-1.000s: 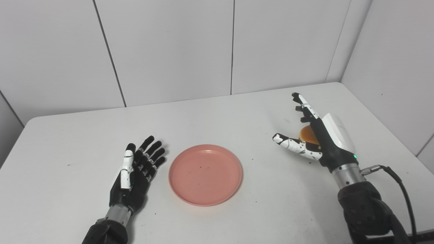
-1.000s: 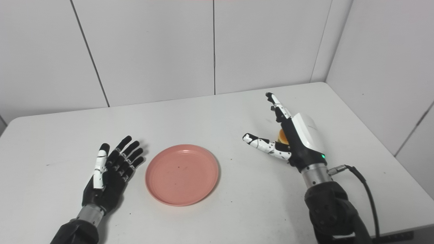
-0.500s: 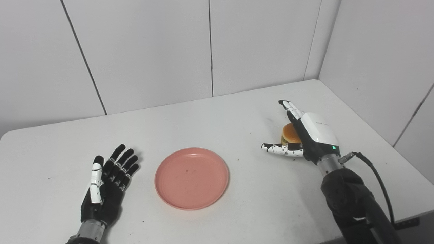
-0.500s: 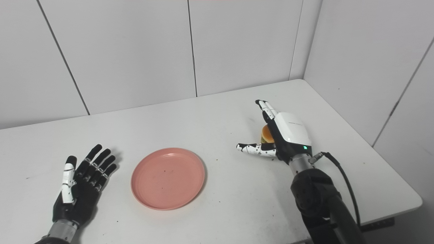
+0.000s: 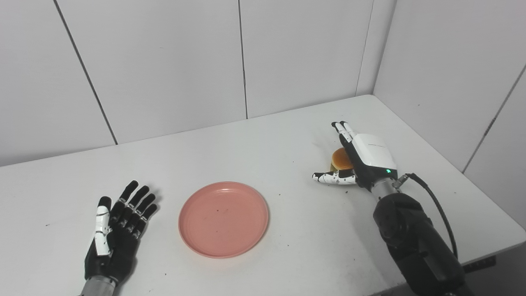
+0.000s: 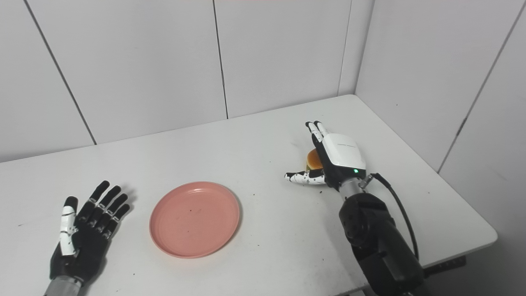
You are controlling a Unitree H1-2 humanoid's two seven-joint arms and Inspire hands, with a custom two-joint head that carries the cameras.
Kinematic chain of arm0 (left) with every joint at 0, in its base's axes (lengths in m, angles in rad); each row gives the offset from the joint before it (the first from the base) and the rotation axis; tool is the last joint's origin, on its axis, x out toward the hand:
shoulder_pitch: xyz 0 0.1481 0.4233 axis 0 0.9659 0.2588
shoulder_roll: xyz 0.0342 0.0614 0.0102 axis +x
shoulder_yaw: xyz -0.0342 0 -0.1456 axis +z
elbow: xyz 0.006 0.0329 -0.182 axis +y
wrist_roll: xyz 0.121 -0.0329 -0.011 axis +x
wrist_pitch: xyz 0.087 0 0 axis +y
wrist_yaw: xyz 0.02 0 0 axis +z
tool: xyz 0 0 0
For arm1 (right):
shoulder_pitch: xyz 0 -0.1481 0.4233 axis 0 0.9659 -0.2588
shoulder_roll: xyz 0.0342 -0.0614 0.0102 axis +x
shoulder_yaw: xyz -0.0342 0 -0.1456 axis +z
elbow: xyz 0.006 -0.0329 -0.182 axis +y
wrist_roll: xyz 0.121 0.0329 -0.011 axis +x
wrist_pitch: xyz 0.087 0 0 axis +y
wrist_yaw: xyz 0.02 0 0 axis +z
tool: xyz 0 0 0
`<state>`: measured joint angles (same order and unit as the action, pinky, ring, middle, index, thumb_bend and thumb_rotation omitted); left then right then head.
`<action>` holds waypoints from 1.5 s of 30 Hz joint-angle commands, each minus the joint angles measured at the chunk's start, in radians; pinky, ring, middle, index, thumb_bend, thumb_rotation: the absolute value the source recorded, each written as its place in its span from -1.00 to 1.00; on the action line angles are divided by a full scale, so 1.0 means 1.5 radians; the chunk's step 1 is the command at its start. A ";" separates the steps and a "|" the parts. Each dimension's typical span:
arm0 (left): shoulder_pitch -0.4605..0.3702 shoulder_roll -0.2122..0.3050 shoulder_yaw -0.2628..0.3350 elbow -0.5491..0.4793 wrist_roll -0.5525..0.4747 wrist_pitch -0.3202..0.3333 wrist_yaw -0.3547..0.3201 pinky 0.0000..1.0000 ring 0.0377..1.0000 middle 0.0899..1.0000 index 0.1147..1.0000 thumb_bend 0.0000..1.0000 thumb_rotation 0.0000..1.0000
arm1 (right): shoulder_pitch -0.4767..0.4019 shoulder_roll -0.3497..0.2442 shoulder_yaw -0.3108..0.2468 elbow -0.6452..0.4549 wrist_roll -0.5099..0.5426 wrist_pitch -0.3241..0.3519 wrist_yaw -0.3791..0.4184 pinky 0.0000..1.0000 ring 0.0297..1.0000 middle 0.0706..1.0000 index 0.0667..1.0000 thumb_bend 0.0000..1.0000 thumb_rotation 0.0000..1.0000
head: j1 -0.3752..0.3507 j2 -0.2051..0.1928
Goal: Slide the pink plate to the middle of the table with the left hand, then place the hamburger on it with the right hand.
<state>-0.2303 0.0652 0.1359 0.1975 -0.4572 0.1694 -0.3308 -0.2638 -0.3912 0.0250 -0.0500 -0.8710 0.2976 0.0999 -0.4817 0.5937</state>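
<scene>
Looking through the left eye view: pink plate [image 5: 223, 219] flat on the white worktop [image 5: 263, 144] near its middle, empty; left robot hand [image 5: 117, 232] palm up, fingers spread, resting well left of it. Right robot hand [image 5: 361, 158] spread, cupped around the hamburger [image 5: 340, 159], not closed on it. Bare worktop between plate and hamburger.

Turning to the right eye view: worktop's rounded right front corner [image 6: 491, 236] visible, dropping away just beyond the right arm [image 6: 380, 242].
</scene>
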 commanded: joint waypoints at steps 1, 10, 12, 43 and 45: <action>0.004 0.008 0.003 0.004 -0.004 0.015 0.004 0.82 0.76 0.74 0.71 0.02 1.00 | -0.036 -0.022 -0.005 -0.001 -0.009 0.008 -0.025 0.59 0.84 0.96 0.90 0.72 0.07 | 0.001 -0.001; 0.007 0.009 0.001 0.002 -0.001 0.013 0.002 0.82 0.76 0.73 0.71 0.01 1.00 | -0.064 -0.045 0.000 0.042 -0.030 0.015 -0.029 0.59 0.81 0.96 0.88 0.75 0.19 | 0.001 0.003; 0.008 0.008 0.002 0.000 -0.003 0.017 0.005 0.82 0.75 0.73 0.71 0.01 1.00 | -0.068 -0.049 0.003 0.048 -0.033 0.017 -0.028 0.61 0.81 0.96 0.88 0.75 0.20 | 0.001 0.003; 0.014 0.007 -0.001 -0.013 -0.004 0.023 0.003 0.82 0.75 0.72 0.70 0.05 1.00 | -0.114 -0.047 0.037 0.143 0.043 0.067 0.012 0.16 0.61 0.82 0.85 0.78 0.11 | 0.007 0.011; 0.014 0.008 -0.003 -0.013 -0.001 0.019 0.001 0.83 0.76 0.73 0.71 0.05 1.00 | -0.115 -0.050 0.043 0.139 0.042 0.078 0.024 0.14 0.61 0.81 0.86 0.78 0.14 | 0.007 0.011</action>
<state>-0.2202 0.0692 0.1348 0.1808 -0.4571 0.1804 -0.3314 -0.3903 -0.4476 0.0866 0.1795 -0.8135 0.3965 0.1367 -0.4725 0.6121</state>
